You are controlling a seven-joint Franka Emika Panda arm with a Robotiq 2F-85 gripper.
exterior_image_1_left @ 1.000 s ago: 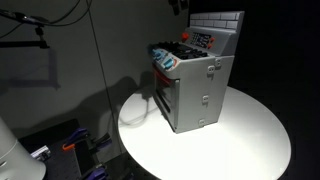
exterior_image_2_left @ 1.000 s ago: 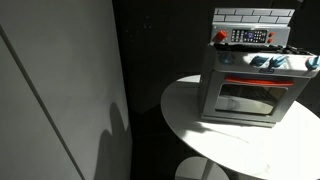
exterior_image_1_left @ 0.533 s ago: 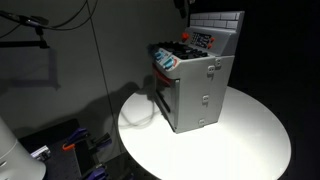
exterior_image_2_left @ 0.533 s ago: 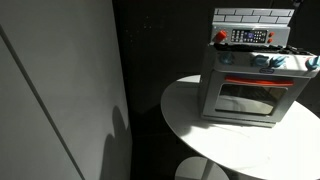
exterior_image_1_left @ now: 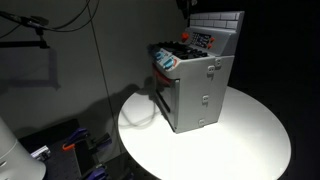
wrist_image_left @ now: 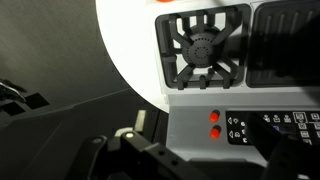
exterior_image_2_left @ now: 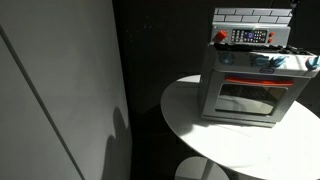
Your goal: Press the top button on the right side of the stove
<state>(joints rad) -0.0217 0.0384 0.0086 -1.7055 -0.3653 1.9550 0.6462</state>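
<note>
1. A small grey toy stove (exterior_image_1_left: pixel 198 85) stands on a round white desk (exterior_image_1_left: pixel 250 140), set toward the desk's far part, in a dim room.
2. In both exterior views the stove's white brick-patterned back wall (exterior_image_2_left: pixel 252 15) rises behind the cooktop. Blue-white knobs (exterior_image_2_left: pixel 270 62) line the front, above the oven window (exterior_image_2_left: pixel 248 97).
3. In an exterior view, the stove's grey side panel carries three small fittings, one above the other. The upper fitting (exterior_image_1_left: pixel 212 68) sits near the top edge.
4. The wrist view looks straight down on the stove's top, where a black burner grate (wrist_image_left: pixel 205 45) sits at the upper centre. The white desk's curved edge (wrist_image_left: pixel 125 40) shows beyond it.
5. Below the grate in that view, two red buttons (wrist_image_left: pixel 214 117) sit one above the other on the grey surface. A dark control panel (wrist_image_left: pixel 270 125) with small white symbols lies just beside them.
6. The claw (wrist_image_left: pixel 190 158) appears only as dark shapes along the bottom edge of the wrist view, above the stove and apart from it. Its two fingers are spread, with a wide gap between them.
</note>
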